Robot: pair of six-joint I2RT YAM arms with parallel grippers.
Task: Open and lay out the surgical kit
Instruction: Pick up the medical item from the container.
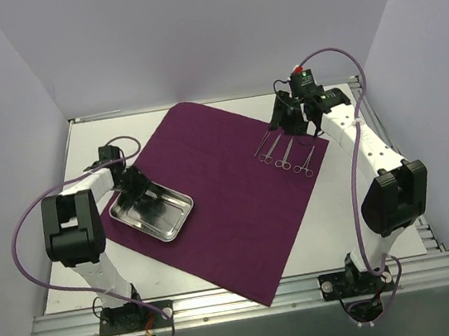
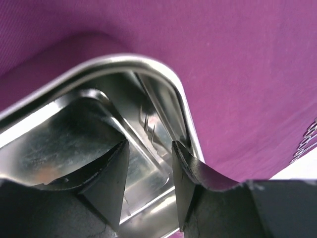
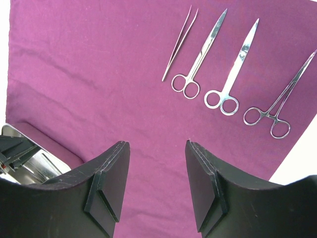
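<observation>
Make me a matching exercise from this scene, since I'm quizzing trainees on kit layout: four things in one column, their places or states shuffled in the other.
Things:
1. cloth wrap
2. steel tray
3. instruments
4. right gripper

Places or states:
A. laid side by side in a row on the cloth's right part
B. open, hovering above the cloth, holding nothing
C. spread flat over the table
D. sitting on the cloth's left corner

Pairs: 1-C, 2-D, 3-A, 4-B
</observation>
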